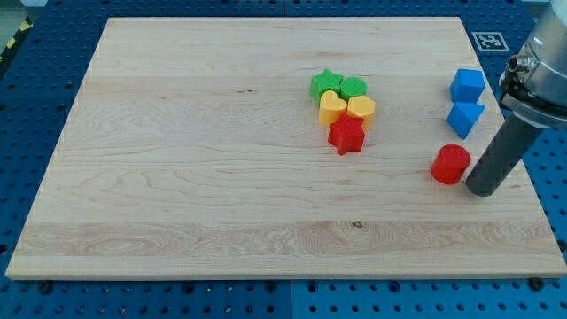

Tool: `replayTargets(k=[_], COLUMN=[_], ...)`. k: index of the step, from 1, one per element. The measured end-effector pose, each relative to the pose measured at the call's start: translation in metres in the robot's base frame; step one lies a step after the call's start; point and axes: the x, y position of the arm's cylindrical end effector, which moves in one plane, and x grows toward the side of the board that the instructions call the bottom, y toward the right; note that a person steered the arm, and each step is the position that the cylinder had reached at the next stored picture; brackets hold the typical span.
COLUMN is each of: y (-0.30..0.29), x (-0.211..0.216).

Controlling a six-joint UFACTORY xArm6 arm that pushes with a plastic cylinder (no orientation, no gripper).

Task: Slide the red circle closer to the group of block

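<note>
The red circle (451,164) lies on the wooden board (195,159) at the view's right. My tip (481,189) rests on the board just right of and slightly below the red circle, close to it or touching. The group sits near the middle top: a green star (325,85), a green block (353,88), a yellow heart (332,108), a yellow block (361,108) and a red star (346,136), packed together. The red circle is well to the right of this group.
Two blue blocks stand above the red circle: a blue cube (468,85) and a blue block (465,118) below it. The board's right edge runs just right of my tip.
</note>
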Motion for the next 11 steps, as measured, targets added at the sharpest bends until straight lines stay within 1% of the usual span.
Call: replayTargets(k=[1, 2, 3, 4, 6, 7, 9, 10, 11], y=[-0.005, 0.003, 0.011, -0.003, -0.071, -0.079, -0.108, -0.12, -0.12], x=[0.002, 0.0, -0.023, -0.035, -0.021, -0.019, -0.003, -0.002, -0.002])
